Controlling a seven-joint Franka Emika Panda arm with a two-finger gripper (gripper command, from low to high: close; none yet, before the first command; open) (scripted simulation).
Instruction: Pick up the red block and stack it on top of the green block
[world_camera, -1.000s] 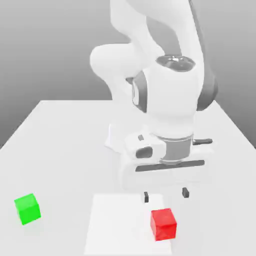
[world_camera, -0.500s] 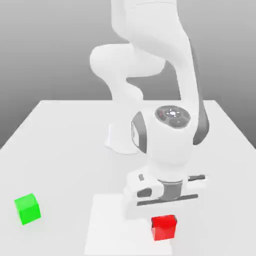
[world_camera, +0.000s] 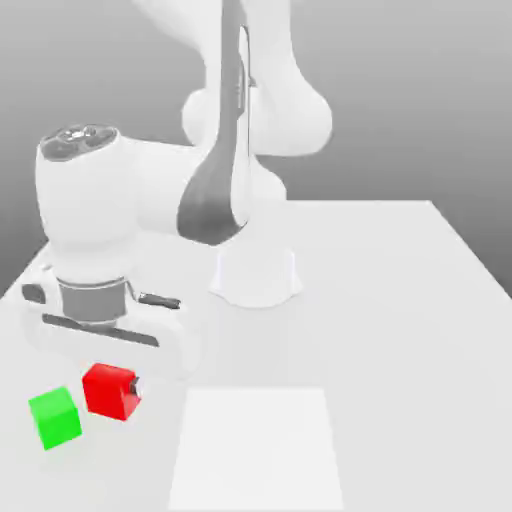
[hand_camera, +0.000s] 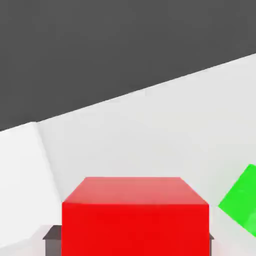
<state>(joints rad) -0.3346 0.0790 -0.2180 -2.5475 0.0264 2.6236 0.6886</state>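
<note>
Red against the white of everything else, the small bright red cube with smooth plain faces (world_camera: 109, 390) hangs clamped in the arm's two-finger gripper (world_camera: 112, 392) in the exterior view, a dark finger (world_camera: 134, 385) showing at its side toward the exterior view's right, and it looks to be clear of the white bench (world_camera: 400, 300), though how far above it I cannot say. The relation that matters lies just beyond the gripper toward the exterior view's left: the small bright green cube of the same plain finish (world_camera: 54, 418) sits on the bench, slightly lower in the picture than the held cube and close beside it, not yet beneath it. Being cubes, neither has a long axis to line up, only faces to square. To my eye the carry is nearly done and what remains is a short sideways shift, then a descent. The green cube lies near the picture's edge on that side, though the bench runs on well past it, while the paler square patch (world_camera: 257, 450) on the gripper's other side is open. In the hand view the red cube (hand_camera: 135, 215) sits between the dark fingertips (hand_camera: 51, 240), and the green cube (hand_camera: 244, 200) shows off to one side of the gripper with bare bench (hand_camera: 150, 135) between and beyond them.
</note>
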